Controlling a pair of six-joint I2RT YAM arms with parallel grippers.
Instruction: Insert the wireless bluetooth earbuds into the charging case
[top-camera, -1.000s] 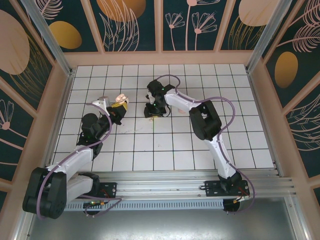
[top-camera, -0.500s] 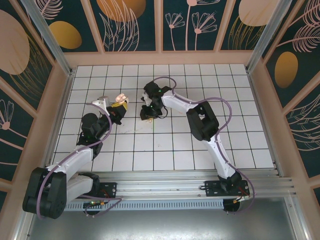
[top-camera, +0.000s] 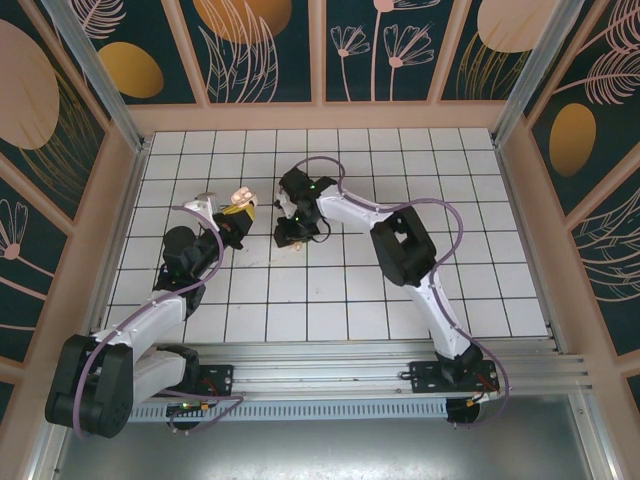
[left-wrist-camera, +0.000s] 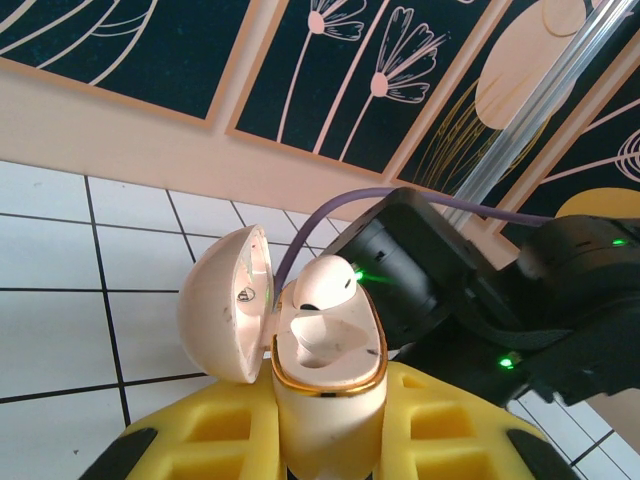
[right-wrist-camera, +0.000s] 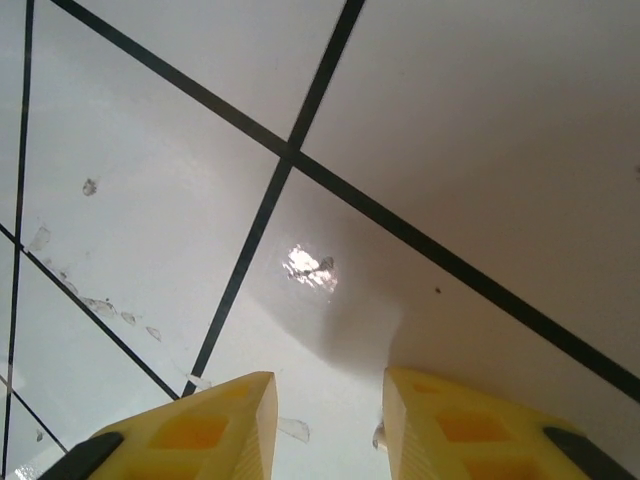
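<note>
Right fingers (right-wrist-camera: 440, 420) leftward; glossy oval case (left-wrist-camera: 325, 400)

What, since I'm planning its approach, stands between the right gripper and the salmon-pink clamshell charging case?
Nothing visible: bare white tiled floor separates the right gripper from the charging case, open in the left gripper.
</note>
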